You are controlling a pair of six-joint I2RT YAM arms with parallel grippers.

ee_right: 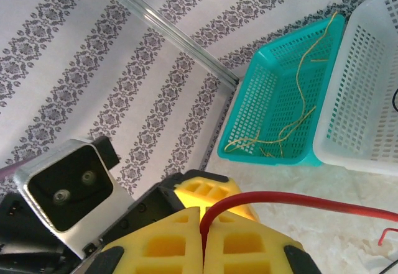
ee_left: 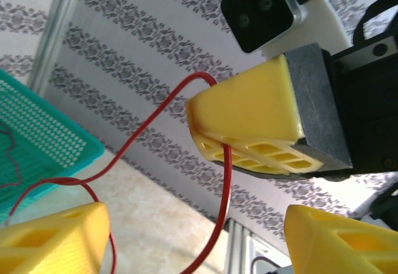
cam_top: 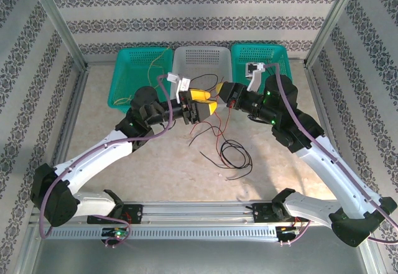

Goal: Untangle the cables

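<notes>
Right end effector (ee_right: 204, 227) clamped on red cable (ee_right: 298, 198) above the far middle of the worktop (cam_top: 174, 181), left end effector (ee_left: 196, 240) spread wide, same cable hanging between its fingers, black cables (cam_top: 236, 156) loose at centre, yellow cable (ee_right: 298, 75) in far-left teal basket (ee_right: 249, 118)

Glossy red cable (ee_right: 298, 197); matt, seemingly plastic yellow fingers (ee_right: 186, 258).

You had nothing legible to read here: no text, label, brand, number or sign could be made out on any surface in the three views.
</notes>
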